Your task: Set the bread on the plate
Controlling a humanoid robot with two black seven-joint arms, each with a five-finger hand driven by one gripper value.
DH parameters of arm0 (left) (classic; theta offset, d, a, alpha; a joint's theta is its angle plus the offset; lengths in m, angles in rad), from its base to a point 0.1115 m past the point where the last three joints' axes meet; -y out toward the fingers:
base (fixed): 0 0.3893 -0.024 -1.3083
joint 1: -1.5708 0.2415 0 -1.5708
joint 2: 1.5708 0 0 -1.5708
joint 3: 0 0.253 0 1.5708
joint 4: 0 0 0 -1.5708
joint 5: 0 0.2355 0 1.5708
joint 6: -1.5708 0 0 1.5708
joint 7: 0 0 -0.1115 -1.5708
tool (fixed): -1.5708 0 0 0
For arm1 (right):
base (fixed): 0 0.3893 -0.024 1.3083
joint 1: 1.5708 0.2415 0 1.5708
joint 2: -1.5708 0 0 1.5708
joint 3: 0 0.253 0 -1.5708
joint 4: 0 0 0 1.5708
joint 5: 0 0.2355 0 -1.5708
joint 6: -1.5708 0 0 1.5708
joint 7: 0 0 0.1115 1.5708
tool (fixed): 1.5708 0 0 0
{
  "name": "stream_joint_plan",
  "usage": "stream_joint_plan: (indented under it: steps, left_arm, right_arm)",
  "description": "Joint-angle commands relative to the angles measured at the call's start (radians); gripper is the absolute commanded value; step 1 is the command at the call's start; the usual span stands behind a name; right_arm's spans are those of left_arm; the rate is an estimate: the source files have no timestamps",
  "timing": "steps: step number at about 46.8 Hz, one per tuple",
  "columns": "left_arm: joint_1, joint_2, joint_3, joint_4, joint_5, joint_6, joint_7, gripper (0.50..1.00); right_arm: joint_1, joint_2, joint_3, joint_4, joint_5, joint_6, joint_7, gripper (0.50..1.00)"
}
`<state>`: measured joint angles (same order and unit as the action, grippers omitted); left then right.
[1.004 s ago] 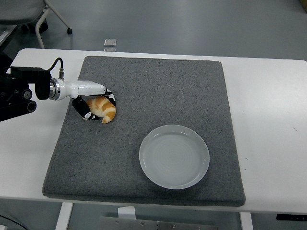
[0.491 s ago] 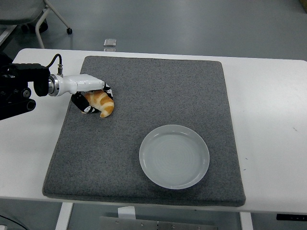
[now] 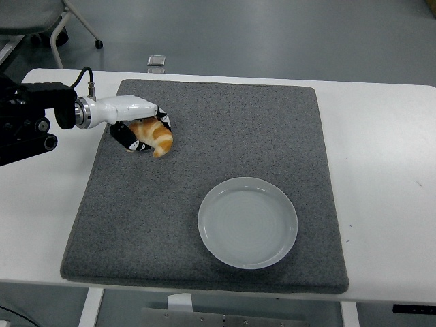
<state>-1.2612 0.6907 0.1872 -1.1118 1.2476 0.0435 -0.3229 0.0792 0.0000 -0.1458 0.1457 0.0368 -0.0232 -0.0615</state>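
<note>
A golden croissant-shaped bread (image 3: 155,136) is in the grasp of my left hand (image 3: 139,129), over the far left part of the grey mat (image 3: 204,204). The hand's fingers are curled around the bread. The hand seems raised a little above the mat. A round white plate (image 3: 247,222) lies empty on the mat, to the lower right of the bread and well apart from it. The right arm is out of view.
The white table (image 3: 381,170) reaches out on both sides of the mat. A small grey object (image 3: 156,61) lies at the table's far edge. A chair base (image 3: 65,27) stands on the floor at the top left.
My left hand has moved with the bread a little up and to the right, after first drawing slightly left. The plate has not moved.
</note>
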Motion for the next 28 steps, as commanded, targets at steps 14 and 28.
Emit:
stream_joint_plan:
  steps: [14, 28]
  left_arm:
    - [-0.066, 0.046, -0.215, -0.022, -0.017, -0.132, -0.001, 0.500]
    - [-0.148, 0.070, -0.368, -0.022, -0.036, -0.297, -0.001, 0.500]
  right_arm:
    - [-0.001, 0.000, 0.000, 0.000, 0.000, 0.000, 0.000, 0.930]
    - [-0.001, 0.000, 0.000, 0.000, 0.000, 0.000, 0.000, 0.930]
